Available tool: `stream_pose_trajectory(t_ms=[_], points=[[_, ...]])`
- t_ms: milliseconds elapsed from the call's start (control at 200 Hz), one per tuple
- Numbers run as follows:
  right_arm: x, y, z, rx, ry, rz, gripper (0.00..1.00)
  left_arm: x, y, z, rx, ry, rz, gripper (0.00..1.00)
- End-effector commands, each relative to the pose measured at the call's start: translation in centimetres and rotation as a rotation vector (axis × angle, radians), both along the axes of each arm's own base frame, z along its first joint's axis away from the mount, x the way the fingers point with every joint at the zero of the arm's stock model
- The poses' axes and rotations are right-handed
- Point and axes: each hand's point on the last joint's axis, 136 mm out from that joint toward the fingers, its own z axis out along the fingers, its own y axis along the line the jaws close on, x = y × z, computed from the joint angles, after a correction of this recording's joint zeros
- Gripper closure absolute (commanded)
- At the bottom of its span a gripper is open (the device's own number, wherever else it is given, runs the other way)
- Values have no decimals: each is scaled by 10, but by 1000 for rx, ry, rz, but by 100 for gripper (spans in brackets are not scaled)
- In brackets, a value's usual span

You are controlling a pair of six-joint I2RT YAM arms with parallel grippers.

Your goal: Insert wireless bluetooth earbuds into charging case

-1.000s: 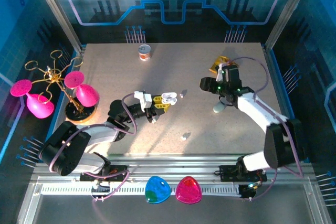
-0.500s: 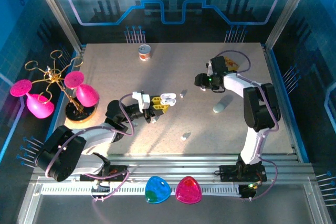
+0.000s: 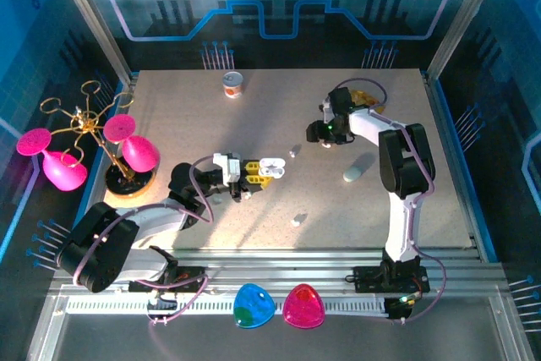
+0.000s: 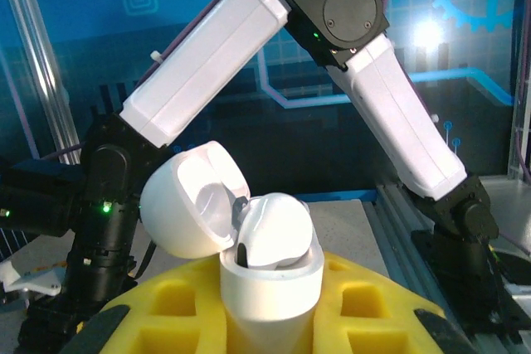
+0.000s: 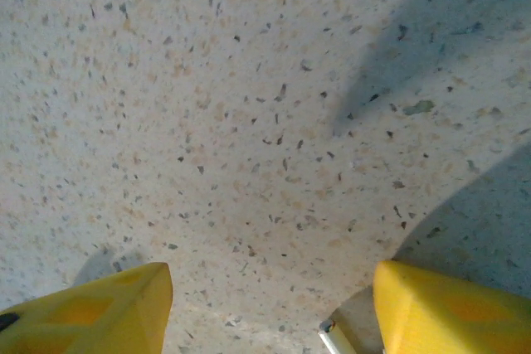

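Right claw has swung back & left, fingers spread w/ nothing between, while left claw pinches the open case; one earbud lies on tabletop betw. them, left-and-nearer of right claw, axis too small to tell.

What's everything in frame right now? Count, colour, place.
charging case: one, white, lid open, in left gripper
earbuds: four, white, one in charging case, one by right gripper, two loose near centre, second nearer front
pebble case: one, pale grey, shut, right of centre
cup: one, white-orange, far edge
packet: one, yellow, behind right gripper
rack: one, gold, left edge, pink glasses hanging
domes: two, blue and pink, front edge
left gripper: yellow-tipped, shut on charging case
right gripper: yellow-tipped, open above bare table
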Motion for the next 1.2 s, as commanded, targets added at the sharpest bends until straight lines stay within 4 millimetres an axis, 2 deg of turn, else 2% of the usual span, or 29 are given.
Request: stream_pose_trajectory(t_ms=[0, 345, 485, 600, 715, 890, 1196], points=[[-24, 17, -12, 2, 81, 84, 37, -10, 1, -1, 15, -133, -25, 100], [-63, 34, 5, 8, 85, 150, 37, -20, 1, -1, 36, -289, -39, 100], [-74, 36, 24, 6, 33, 165, 37, -20, 1, -2, 38, -299, -37, 100], [-70, 28, 48, 5, -66, 116, 37, -19, 0, -3, 40, -299, -39, 100], [-65, 11, 58, 15, -129, 7, 36, -19, -1, -3, 41, -301, -42, 100], [-63, -14, 45, 36, -40, -130, 36, -19, -2, -4, 44, -299, -48, 100], [-69, -15, 18, 61, 105, -186, 43, -18, -2, -6, 46, -286, -48, 100]])
